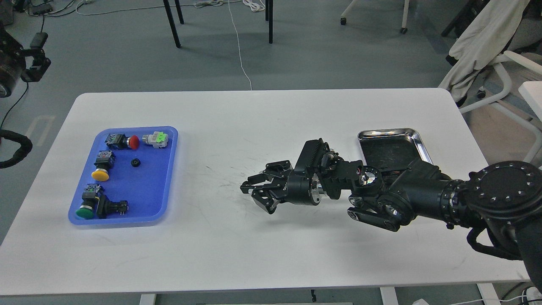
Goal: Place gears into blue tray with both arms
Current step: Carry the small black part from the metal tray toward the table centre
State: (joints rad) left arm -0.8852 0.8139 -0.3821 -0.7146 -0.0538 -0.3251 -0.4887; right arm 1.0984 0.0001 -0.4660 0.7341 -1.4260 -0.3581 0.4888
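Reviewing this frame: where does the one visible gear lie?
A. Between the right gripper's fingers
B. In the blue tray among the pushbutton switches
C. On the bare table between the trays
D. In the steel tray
B. The gear lies on the floor of the blue tray, right of the yellow-capped switch.

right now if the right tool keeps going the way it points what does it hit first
Bare table first, as far as this view shows; the right tool points left, and the blue tray lies further along. Its height above the table is unclear.
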